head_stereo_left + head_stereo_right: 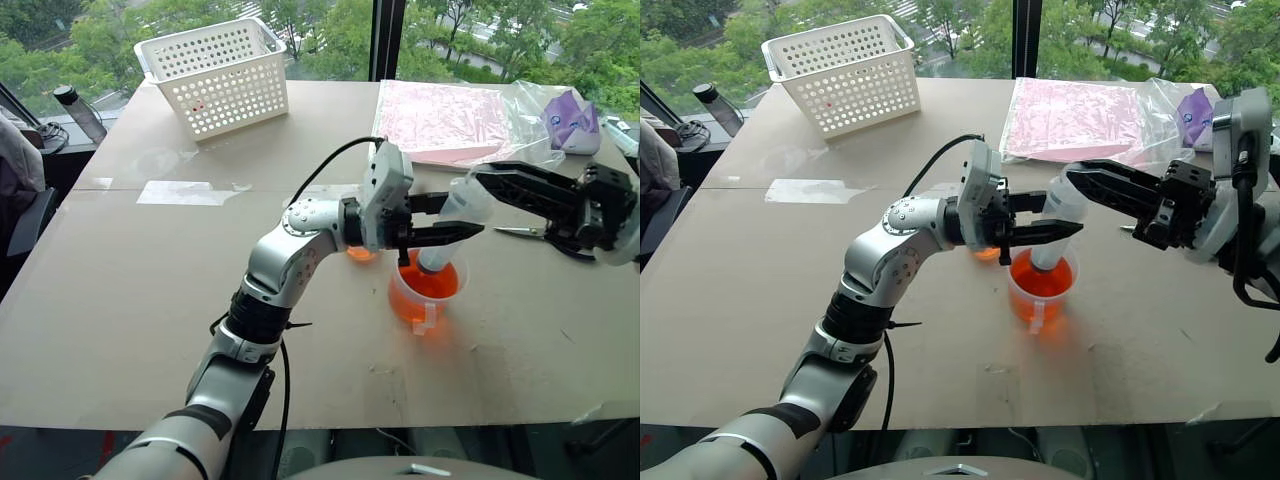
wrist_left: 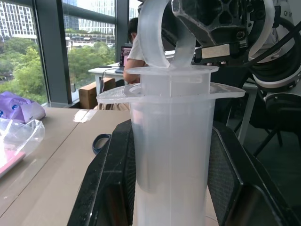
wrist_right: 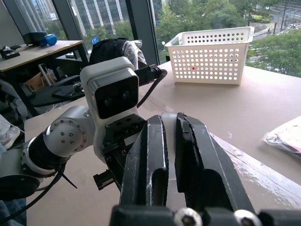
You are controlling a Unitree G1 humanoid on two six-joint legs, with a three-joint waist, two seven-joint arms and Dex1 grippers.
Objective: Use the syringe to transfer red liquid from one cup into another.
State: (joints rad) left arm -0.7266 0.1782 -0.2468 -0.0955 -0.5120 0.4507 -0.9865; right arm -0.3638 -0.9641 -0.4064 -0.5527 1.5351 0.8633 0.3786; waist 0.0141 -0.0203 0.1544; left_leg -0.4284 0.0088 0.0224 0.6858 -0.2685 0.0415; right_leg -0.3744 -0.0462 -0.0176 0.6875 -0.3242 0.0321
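Observation:
The syringe (image 1: 437, 258) stands nearly upright with its lower end dipped in the larger handled cup (image 1: 402, 298), which holds red liquid (image 1: 442, 284). My left gripper (image 1: 455, 218) reaches in from the left and is shut on the whitish barrel (image 2: 171, 155). Coming from the right, my right gripper (image 1: 482, 178) is shut on the plunger top (image 3: 170, 141) above the barrel. The small cup (image 1: 360, 254) shows as an orange glow, mostly hidden behind my left wrist.
A white perforated basket (image 1: 215, 75) stands at the far left of the table. Pink sheets in a clear bag (image 1: 440, 120) and a purple pack (image 1: 572, 120) lie at the far right. Scissors (image 1: 520, 232) lie under my right arm. A person (image 2: 136, 47) sits at a desk beyond.

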